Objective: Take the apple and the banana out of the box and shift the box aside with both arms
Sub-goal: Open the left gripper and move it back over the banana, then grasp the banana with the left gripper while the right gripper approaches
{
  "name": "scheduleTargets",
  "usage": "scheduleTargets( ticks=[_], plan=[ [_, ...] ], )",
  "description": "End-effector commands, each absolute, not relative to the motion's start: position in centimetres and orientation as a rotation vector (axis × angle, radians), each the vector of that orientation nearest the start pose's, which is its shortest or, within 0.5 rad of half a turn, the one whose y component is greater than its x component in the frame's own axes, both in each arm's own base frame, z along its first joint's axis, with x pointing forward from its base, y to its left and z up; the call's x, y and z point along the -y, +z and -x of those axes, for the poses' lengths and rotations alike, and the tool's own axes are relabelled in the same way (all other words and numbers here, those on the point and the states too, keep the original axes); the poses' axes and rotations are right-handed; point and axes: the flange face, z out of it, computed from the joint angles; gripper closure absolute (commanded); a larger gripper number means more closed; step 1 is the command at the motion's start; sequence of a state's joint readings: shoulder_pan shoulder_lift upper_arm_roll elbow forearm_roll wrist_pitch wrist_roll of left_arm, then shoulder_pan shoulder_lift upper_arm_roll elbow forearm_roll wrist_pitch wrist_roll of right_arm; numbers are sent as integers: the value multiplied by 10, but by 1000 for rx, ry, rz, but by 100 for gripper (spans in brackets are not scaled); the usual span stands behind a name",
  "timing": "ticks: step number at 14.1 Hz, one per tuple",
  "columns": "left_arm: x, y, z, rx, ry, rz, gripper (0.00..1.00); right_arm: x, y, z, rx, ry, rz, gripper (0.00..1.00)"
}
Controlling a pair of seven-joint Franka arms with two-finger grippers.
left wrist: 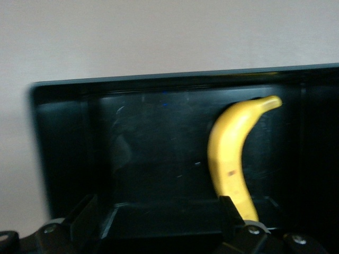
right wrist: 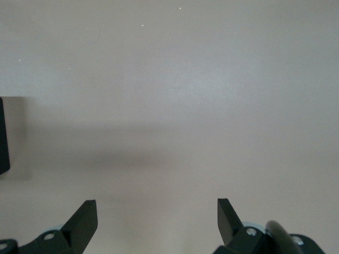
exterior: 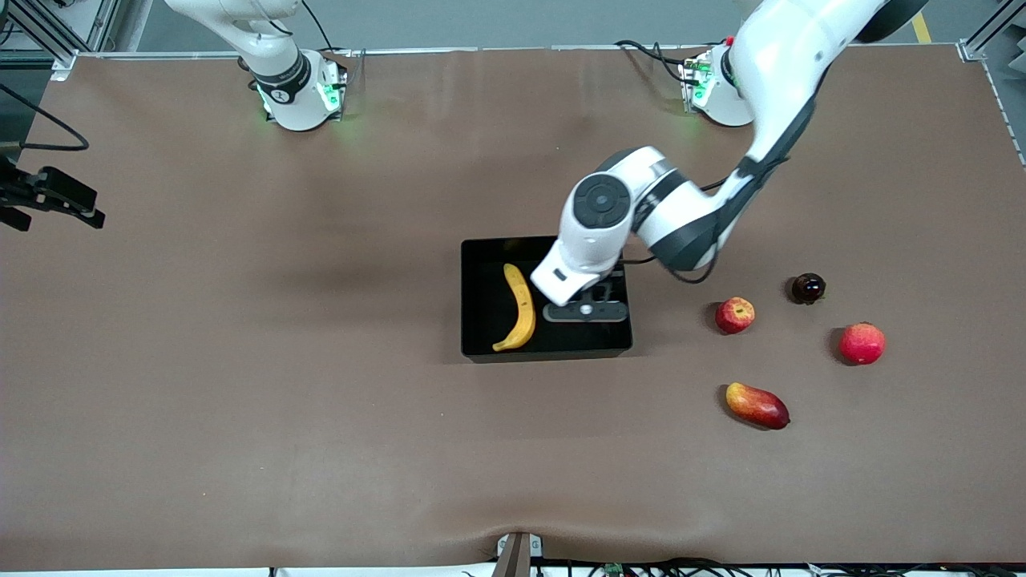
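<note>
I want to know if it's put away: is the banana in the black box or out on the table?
In. The banana lies flat on the floor of the black box, inside its walls; no pincer holds it.

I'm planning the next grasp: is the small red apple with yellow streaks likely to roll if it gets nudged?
Probably. The apple is round and sits loose on the flat brown table, with nothing touching it, so a sideways nudge could send it off. Its skin looks smooth and shiny, so fingers might slip unless they close squarely across its middle.

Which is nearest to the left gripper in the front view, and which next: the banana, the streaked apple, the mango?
Left gripper is open over the black tray.
1. Banana, in the tray beside the gripper.
2. Streaked apple, on the table toward the left arm's end.
3. Mango, nearer the front camera than the apple.
</note>
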State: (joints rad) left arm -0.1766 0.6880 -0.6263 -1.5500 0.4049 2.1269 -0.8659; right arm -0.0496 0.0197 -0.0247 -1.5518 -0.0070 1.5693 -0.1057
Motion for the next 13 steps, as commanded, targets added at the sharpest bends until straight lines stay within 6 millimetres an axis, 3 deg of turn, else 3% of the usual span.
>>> scheduleTargets(
  ticks=[1, 4, 9, 13],
  plan=[
    [465, 284, -549, -87, -64, 3234, 0, 46, 617, -568, 31, 14, 3152, 0],
    [477, 254, -538, -100, -30, 3218, 0, 47, 615, -569, 29, 21, 3150, 0],
    [499, 203, -524, -108, -82, 3209, 0, 50, 587, -582, 35, 98, 3160, 0],
    [509, 185, -516, -122, -67, 3198, 0, 44, 578, -593, 49, 62, 3151, 0]
  ],
)
